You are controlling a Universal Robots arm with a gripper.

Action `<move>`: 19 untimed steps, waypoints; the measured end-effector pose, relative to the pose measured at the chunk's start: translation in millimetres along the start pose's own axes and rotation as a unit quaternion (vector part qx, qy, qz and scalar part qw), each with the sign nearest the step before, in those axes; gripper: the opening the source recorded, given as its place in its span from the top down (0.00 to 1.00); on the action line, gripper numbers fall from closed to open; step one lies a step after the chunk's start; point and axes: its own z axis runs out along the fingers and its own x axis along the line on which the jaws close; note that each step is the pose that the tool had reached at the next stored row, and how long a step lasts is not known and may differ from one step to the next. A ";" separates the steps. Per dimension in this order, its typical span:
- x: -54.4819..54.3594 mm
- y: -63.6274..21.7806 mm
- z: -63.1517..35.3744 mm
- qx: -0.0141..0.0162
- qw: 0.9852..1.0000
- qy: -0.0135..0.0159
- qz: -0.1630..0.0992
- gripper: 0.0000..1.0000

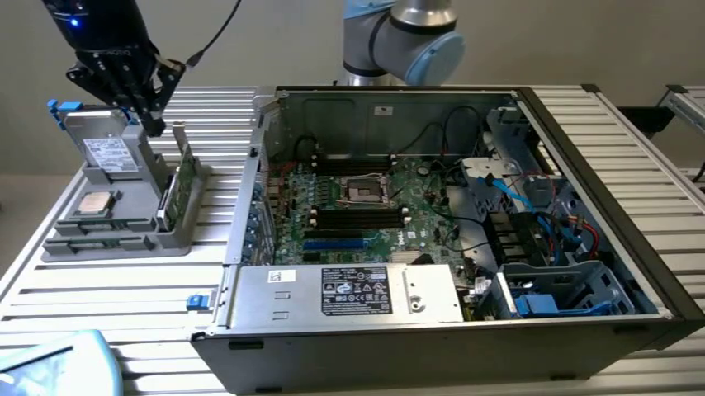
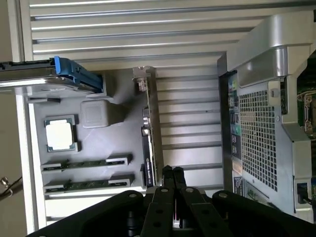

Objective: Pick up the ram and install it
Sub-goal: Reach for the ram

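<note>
My gripper (image 2: 173, 170), pressed together and empty, could clip the upright card (image 2: 150, 113) instead of reaching the ram (image 2: 86, 162), seven o'clock from it in the exterior view.

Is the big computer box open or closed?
Open. The computer case has no cover on its upward-facing side, so the green motherboard inside is in plain sight.
</note>
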 end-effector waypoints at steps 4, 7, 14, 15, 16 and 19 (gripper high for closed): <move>18.4 -1.5 4.3 0.000 1.000 0.001 0.000 0.90; 32.2 -2.6 7.1 0.000 1.000 0.003 0.000 0.90; 63.9 -5.3 11.2 0.000 1.000 0.005 0.000 0.90; 68.3 -6.0 11.5 0.000 1.000 0.005 0.000 0.90; 72.8 -7.3 11.6 0.000 1.000 0.005 0.000 0.90; 85.9 -12.7 11.9 0.000 1.000 0.005 0.000 0.90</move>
